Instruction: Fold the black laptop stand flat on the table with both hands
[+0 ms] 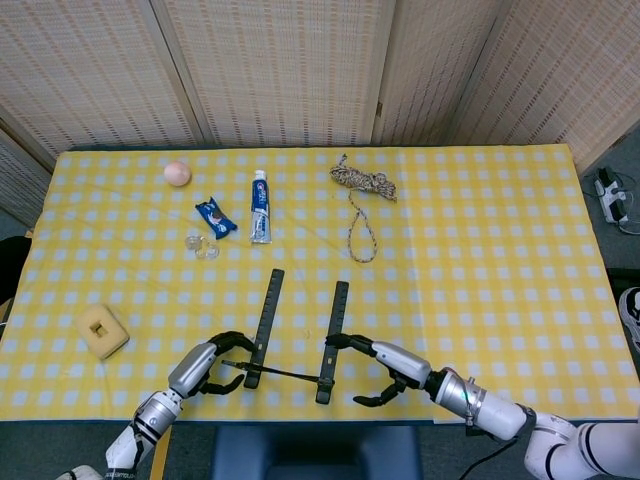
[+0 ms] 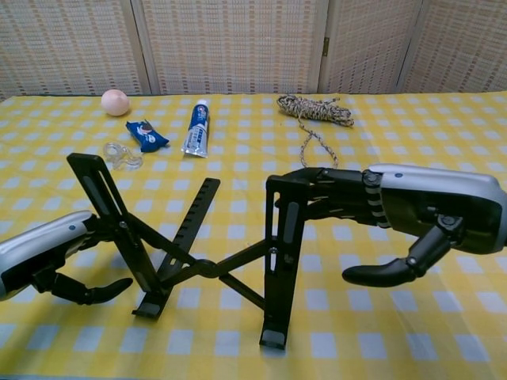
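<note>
The black laptop stand (image 2: 207, 267) stands unfolded near the table's front edge, its two rails (image 1: 333, 340) tilted up and joined by crossed bars. My left hand (image 2: 43, 260) is at the left rail (image 2: 103, 207). Its fingers touch the rail's outer side, and its thumb curls underneath, just short of the rail. My right hand (image 2: 424, 215) reaches in from the right. Its fingertips (image 2: 317, 194) lie against the top of the right rail (image 2: 283, 237), with the thumb hanging apart below. Seen from the head camera, my left hand (image 1: 205, 365) and my right hand (image 1: 390, 368) flank the stand.
Further back lie a toothpaste tube (image 1: 260, 205), a blue snack packet (image 1: 215, 216), a clear tape roll (image 1: 202, 244), a peach (image 1: 177, 173) and a coiled rope (image 1: 362, 185). A yellow sponge (image 1: 102, 331) sits at the left. The table's front edge is just below the stand.
</note>
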